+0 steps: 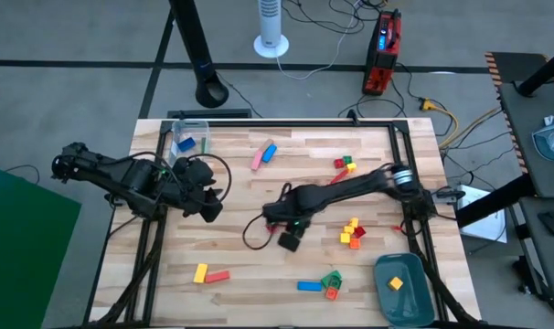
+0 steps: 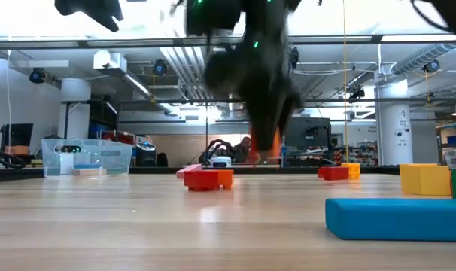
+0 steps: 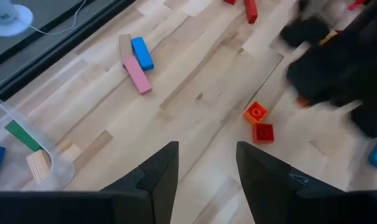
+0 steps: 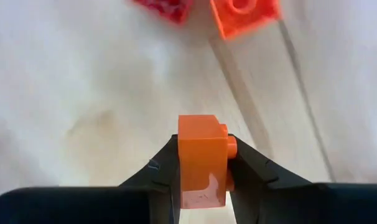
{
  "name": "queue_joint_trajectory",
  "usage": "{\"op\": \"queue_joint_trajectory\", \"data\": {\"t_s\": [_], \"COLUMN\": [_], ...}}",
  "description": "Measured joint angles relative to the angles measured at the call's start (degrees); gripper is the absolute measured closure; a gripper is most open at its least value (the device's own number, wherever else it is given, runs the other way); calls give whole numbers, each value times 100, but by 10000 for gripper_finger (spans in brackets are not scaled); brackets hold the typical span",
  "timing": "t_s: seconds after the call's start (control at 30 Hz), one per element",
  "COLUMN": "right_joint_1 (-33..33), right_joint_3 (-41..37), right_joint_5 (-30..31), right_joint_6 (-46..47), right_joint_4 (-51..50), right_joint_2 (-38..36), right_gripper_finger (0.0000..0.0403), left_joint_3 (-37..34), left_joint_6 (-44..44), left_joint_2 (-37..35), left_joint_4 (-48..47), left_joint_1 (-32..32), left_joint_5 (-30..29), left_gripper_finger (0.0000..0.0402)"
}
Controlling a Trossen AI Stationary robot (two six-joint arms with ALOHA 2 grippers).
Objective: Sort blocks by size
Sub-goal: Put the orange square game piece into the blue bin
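— What is the right gripper [image 4: 201, 167] doing?
— Its dark fingers are pinching a small orange block [image 4: 203, 158], smooth glossy plastic with a round stud on its side, above the pale wood-grain table [image 1: 259, 260] near its middle.
— And beneath it?
— A red brick [image 4: 164, 9] and an orange studded brick [image 4: 244, 15] are lying side by side on the planks.
— The left gripper [image 3: 206, 163]?
— It is hanging over the table's left part, jaws spread with nothing between them, beside the clear plastic box [image 1: 189, 137].
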Motion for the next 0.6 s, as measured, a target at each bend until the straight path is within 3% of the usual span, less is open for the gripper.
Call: {"op": "queue_joint_trajectory", "data": {"t_s": [0.13, 0.3, 0.6], "right_joint_1": [244, 937, 2991], "right_joint_3": [-189, -807, -2458], "right_joint_5": [16, 22, 25], "right_joint_6": [-141, -68, 1472], "right_joint_4": [-720, -850, -814], "right_joint_2": [-1011, -2384, -3957], "right_gripper_finger": [315, 316, 306], "left_joint_3": [0, 0, 0], "left_joint_6": [135, 240, 368], "left_joint_2": [0, 0, 0], "left_joint_4": [38, 40, 85], "left_joint_1": [7, 7, 7], "left_joint_5": [-72, -104, -107], "left_gripper_finger": [254, 254, 254]}}
